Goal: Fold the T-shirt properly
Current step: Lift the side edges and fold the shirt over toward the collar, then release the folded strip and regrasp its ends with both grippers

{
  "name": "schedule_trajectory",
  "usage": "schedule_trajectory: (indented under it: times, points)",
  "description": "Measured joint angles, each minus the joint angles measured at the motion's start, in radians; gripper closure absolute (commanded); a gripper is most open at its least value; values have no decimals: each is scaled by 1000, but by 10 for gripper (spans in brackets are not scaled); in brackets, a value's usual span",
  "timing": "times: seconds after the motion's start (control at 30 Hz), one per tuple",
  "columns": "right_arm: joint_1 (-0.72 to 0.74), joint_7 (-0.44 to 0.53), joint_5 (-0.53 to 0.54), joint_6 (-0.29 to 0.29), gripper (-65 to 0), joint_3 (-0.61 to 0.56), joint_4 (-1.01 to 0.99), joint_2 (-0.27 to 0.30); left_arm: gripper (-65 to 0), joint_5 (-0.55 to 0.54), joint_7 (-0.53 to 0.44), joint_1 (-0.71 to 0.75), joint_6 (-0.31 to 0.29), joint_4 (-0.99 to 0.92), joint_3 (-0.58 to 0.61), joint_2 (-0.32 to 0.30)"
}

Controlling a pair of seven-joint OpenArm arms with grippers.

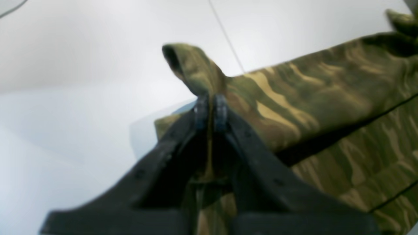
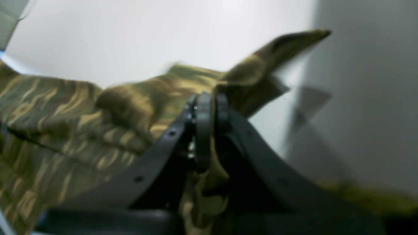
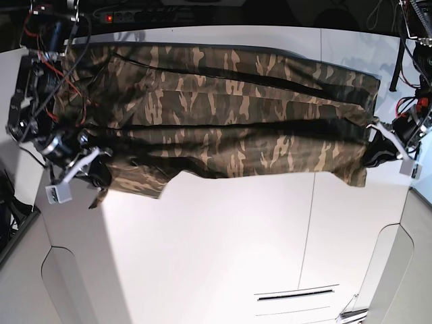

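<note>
Two pinches to check with both corners already lifted. From the left wrist view: left gripper pressed together on a bunched corner of the T-shirt, a small fold of camouflage cloth poking up past the fingertips, the rest of the fabric stretching away to that gripper's right over the pale worktop. Worth holding the bite deep and not tugging, since the picture is blurred and how much cloth sits between the jaws cannot be told. From the right wrist view: right gripper likewise clamped on a corner of the T-shirt, a pointed flap standing beyond it, wrinkled fabric trailing to its left. From the base view: T-shirt spread broadly across the far half of the worktop, right gripper at one near corner of the shirt, left gripper at the opposite near corner. Probably best done by holding both corners level and together, keeping the near hem taut between them, then carrying it evenly toward the shirt's far edge so that no diagonal crease forms.
</note>
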Motion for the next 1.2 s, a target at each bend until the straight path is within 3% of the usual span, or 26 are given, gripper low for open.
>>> schedule_trajectory:
  times: [0.3,0.4,0.8,0.9,0.97,1.07,1.1,1.2]
  points:
    - [-211,-132,214,4,0,123,260,-1,0,0,50,102,0,146,-123,-3]
    - [-267,-130,250,7,0,138,309,-2,0,-2,52,129,0,198,-150,1]
    - [-446,-126,251,7,0,145,357,0,0,-50,80,246,-1,222,-188,-2]
    - [-491,-122,192,6,0,145,353,-3,0,-50,118,271,-1,222,-190,6]
    - [-504,-126,177,6,0,145,331,-3,-66,-42,168,273,0,222,-190,31]
    - [-501,-127,164,3,-211,145,306,-3,-130,-63,167,272,0,222,-190,45]
    - [-501,-125,166,3,-254,145,306,-2,-140,-65,167,272,0,222,-190,43]
    - [-499,-123,181,3,-269,148,306,-3,-141,-124,167,272,0,222,-207,43]
